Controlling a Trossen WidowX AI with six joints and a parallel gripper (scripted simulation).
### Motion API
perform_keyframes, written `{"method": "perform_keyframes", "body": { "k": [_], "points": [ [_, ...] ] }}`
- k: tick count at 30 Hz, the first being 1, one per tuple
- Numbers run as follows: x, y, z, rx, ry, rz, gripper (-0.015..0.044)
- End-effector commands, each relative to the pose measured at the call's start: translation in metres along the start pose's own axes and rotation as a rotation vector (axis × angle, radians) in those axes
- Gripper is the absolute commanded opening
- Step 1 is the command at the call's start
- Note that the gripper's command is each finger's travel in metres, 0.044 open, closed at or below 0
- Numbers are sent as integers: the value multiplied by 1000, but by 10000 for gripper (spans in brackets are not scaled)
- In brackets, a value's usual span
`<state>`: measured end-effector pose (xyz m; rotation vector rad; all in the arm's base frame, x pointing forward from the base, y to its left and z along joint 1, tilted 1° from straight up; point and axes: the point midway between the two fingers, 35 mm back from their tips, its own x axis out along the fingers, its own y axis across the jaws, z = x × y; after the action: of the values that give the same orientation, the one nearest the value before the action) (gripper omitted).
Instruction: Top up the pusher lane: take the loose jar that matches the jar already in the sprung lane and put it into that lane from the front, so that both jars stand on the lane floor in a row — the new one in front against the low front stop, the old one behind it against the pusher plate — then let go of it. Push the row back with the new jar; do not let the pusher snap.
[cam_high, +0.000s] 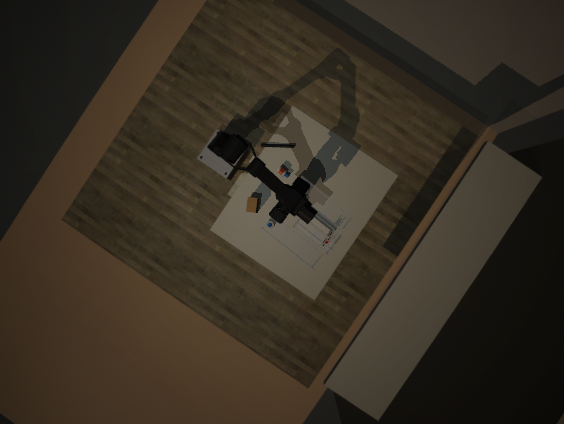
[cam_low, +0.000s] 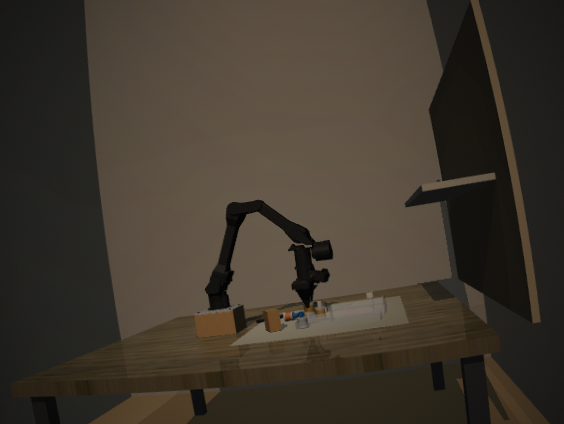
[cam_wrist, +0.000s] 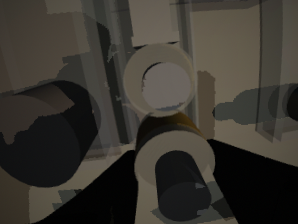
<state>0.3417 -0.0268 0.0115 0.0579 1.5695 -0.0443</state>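
Observation:
My gripper (cam_low: 307, 305) (cam_wrist: 170, 152) points down at the near end of the lane, shut on a jar. The held jar (cam_wrist: 144, 165) has an amber body, a pale rim and a dark raised top; it looks upright. Directly beyond it, the lane jar (cam_wrist: 132, 82) (cam_low: 319, 309) shows a wide pale ring around a lighter disc. In the wrist view the two overlap or touch; a gap cannot be told. The pale pusher (cam_wrist: 152, 22) is right behind the lane jar, between clear lane walls. The front stop and the held jar's base are hidden. The arm covers the jars in the top view.
A brown block (cam_high: 253, 204) (cam_low: 272, 320) and a blue-topped clear jar (cam_high: 270, 224) (cam_low: 302, 323) stand nearby. An orange-and-blue item (cam_high: 284, 171) and a black rod (cam_high: 278, 145) lie on the other side of the arm. A large dark cylinder (cam_wrist: 40, 142) fills the wrist view's left.

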Motion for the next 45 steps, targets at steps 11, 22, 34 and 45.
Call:
{"method": "perform_keyframes", "body": {
  "k": [11, 22, 34, 45],
  "points": [
    [-4, 1, 10, 4, -30, 3, 0],
    [-4, 1, 12, 4, -30, 3, 0],
    [-2, 1, 12, 4, -30, 3, 0],
    [2, 1, 12, 4, -30, 3, 0]
  ]
}}
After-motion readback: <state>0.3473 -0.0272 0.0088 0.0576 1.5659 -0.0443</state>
